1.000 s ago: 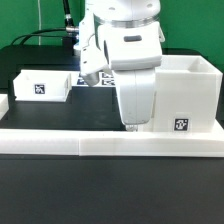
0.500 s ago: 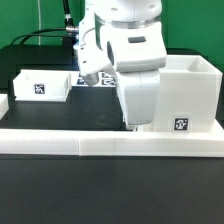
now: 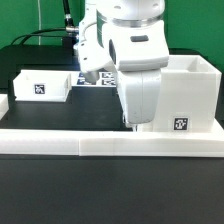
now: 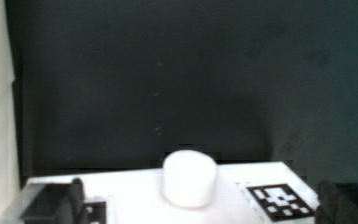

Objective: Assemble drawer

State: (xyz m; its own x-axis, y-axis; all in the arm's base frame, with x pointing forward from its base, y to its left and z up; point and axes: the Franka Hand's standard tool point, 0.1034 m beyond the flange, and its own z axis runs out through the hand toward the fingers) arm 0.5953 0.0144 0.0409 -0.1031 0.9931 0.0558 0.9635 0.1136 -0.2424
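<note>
- The hand hangs low over the black desk, just behind the long white rail. In the exterior view the arm's bulk hides most of it.
- The drawer lies in loose parts. The casing stands upright just beside the hand, on the exterior view's right. Its open top faces up and a tag sits low on its front.
- A small tray with its own tag sits well apart from the hand, on the exterior view's left.
- The wrist view shows a second tray directly under the hand. Its rounded white knob is midway between the fingers, and a tag sits beside the knob.
- The hand is released, with its dark fingers spread wide, one on each side of that tray's knobbed face.
- Whether the pads touch the tray cannot be told.
- Beyond the knob, the wrist view shows only bare dark desk.
</note>
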